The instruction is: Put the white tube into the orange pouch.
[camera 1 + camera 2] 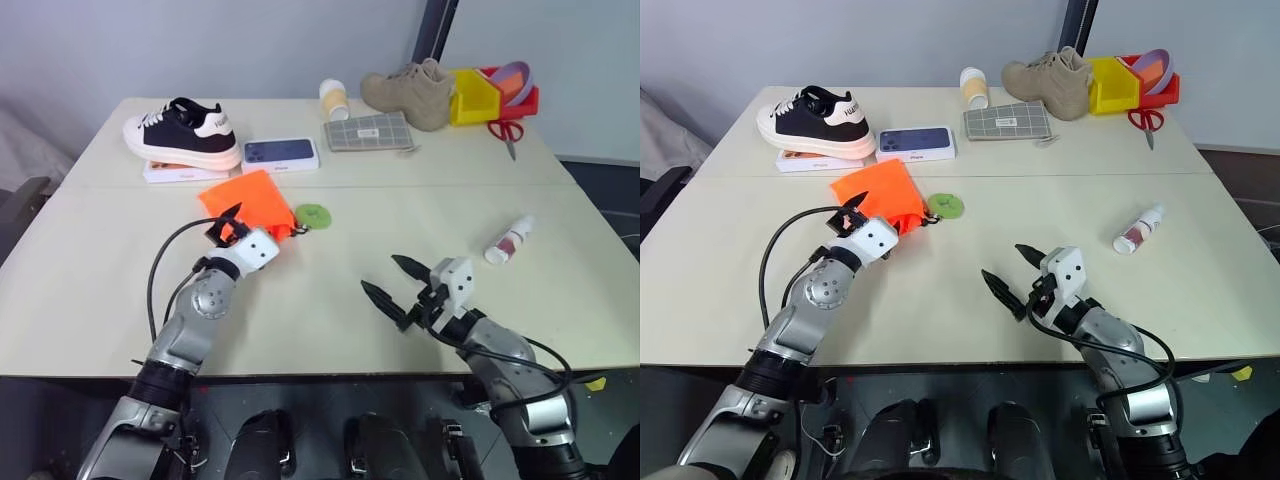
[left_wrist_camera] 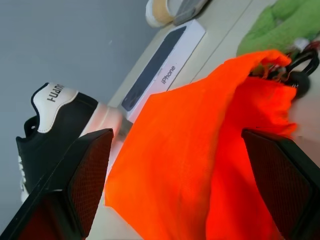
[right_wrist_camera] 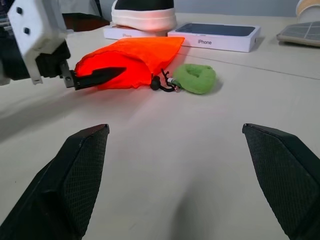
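The orange pouch (image 1: 252,198) lies flat on the table left of centre. Its dark cord leads to a green disc (image 1: 313,214) at its right. My left gripper (image 1: 226,222) stands open at the pouch's near edge, and in the left wrist view the orange fabric (image 2: 200,150) lies ahead between the two fingers (image 2: 85,170). I cannot tell whether they touch it. The white tube (image 1: 510,240) lies on its side at the table's right. My right gripper (image 1: 380,272) is open and empty over bare table, well left of the tube, pointing toward the pouch (image 3: 130,60).
Along the table's far side stand a black-and-white sneaker (image 1: 185,130) on a box, a phone box (image 1: 280,153), a cream container (image 1: 335,98), a grey case (image 1: 368,131), a tan shoe (image 1: 410,92), a yellow bin (image 1: 472,98) and red scissors (image 1: 507,133).
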Available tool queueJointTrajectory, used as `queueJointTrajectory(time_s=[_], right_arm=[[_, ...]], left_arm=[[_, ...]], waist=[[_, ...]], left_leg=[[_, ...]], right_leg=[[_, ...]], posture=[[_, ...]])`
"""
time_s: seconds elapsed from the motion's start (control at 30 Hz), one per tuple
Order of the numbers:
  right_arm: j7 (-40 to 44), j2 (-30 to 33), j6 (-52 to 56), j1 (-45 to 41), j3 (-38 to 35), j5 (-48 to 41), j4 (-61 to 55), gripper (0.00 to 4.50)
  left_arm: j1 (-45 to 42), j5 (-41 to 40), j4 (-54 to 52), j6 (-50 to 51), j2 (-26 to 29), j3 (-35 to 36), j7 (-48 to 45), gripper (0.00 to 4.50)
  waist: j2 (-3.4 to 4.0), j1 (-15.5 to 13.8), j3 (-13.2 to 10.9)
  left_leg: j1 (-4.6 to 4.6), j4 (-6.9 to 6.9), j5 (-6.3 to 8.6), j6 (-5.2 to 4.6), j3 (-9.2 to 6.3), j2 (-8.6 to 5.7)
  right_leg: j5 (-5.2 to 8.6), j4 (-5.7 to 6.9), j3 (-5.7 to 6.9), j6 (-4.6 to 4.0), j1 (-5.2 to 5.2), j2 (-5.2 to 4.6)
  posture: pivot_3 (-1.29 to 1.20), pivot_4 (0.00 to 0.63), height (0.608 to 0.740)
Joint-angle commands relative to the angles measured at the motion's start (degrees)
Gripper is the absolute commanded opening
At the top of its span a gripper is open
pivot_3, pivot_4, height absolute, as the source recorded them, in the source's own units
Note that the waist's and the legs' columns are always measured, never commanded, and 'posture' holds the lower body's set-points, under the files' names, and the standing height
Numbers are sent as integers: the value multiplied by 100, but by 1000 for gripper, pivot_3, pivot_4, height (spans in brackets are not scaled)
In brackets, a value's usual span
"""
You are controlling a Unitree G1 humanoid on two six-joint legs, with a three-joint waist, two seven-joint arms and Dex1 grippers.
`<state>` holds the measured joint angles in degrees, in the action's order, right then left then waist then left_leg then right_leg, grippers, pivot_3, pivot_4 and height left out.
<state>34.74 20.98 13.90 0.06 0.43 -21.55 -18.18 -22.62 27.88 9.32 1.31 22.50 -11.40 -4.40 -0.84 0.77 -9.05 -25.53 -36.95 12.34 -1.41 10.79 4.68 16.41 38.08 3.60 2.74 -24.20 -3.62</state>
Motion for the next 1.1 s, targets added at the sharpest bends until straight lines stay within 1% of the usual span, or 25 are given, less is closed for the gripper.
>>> queueJointTrajectory(time_s=[0.03, 0.07, 0.13, 0.17, 0.3, 0.33, 0.37, 0.53, 0.67, 0.87, 1.0, 1.1], right_arm=[[-30, -55, -138, -50, 3, 16, -115, 4447], [-34, -56, -144, -48, 5, 23, -115, 4500], [-45, -65, -158, -46, 9, 40, -109, 4500], [-51, -70, -164, -52, 7, 46, -103, 4500], [-75, -83, -154, -68, -10, 35, -95, 4500], [-83, -85, -149, -76, -14, 34, -89, 4500], [-102, -91, -140, -89, -16, 42, -79, 4500], [-350, -133, -141, -296, 25, 304, 97, 4500], [-561, -171, 107, -649, 201, 557, 305, 4500], [-576, -265, 167, -1095, 439, 739, 519, 4500], [-581, -294, 149, -1323, 560, 889, 736, 4500], [-817, -332, 59, -1452, 452, 1058, 953, 4500]], left_arm=[[-135, 47, 65, -217, 23, 61, 189, 4369], [-147, 29, 91, -251, 21, 74, 202, 4145], [-159, -14, 129, -348, 26, 77, 205, 3517], [-160, -27, 137, -376, 21, 77, 201, 3078], [-129, -55, 107, -412, 3, 91, 153, 867], [-124, -63, 102, -413, 0, 98, 149, 397], [-108, -80, 79, -394, -5, 117, 142, 119], [15, -221, -48, -239, 46, 270, 59, 119], [272, -392, -331, -236, 172, 446, -104, 119], [677, -560, -779, -312, 420, 603, -366, 119], [770, -606, -929, -254, 416, 632, -430, 119], [803, -650, -1038, -244, 357, 621, -491, 119]], waist=[[0, 1, 0], [0, 0, 0], [0, -2, 0], [0, -2, 0], [0, 0, 0], [0, 0, 0], [0, 1, 0], [0, 4, 0], [0, 25, 0], [0, 12, 0], [0, 6, 0], [0, 7, 0]], left_leg=[[0, 0, 0, 0, 0, 0], [0, 0, 0, 0, 0, 0], [0, -1, 0, -1, 0, 0], [0, -1, -1, -1, 0, 0], [0, -2, 0, -1, 0, 0], [0, -2, -1, -1, 0, 0], [0, -2, -1, -1, 0, 0], [1, -4, -1, -1, 1, 0], [1, -4, -2, -1, 3, 1], [2, -5, -4, 2, 5, 3], [2, -9, -2, 1, 6, 3], [2, -9, -3, 1, 6, 3]], right_leg=[[0, 0, 0, 0, 0, 0], [0, 0, 0, 0, 0, 0], [-1, 1, 0, 1, 0, 0], [-1, 1, 0, 1, 0, 0], [-1, 2, 0, 2, 1, 0], [-1, 2, 0, 2, 1, 0], [-1, 2, 1, 2, 1, 1], [-2, 4, 0, 3, 1, 2], [-2, 6, 0, 4, 0, 3], [-3, 13, 0, 6, -3, 4], [-2, 13, 0, 4, 0, 2], [-3, 13, 0, 5, 0, 2]], posture=[[0, 150, 740], [0, 150, 740], [0, 150, 740], [0, 150, 740], [0, 150, 740], [0, 150, 740], [0, 150, 740], [0, 150, 740], [0, 150, 740], [0, 150, 740], [0, 150, 740], [0, 150, 740]])
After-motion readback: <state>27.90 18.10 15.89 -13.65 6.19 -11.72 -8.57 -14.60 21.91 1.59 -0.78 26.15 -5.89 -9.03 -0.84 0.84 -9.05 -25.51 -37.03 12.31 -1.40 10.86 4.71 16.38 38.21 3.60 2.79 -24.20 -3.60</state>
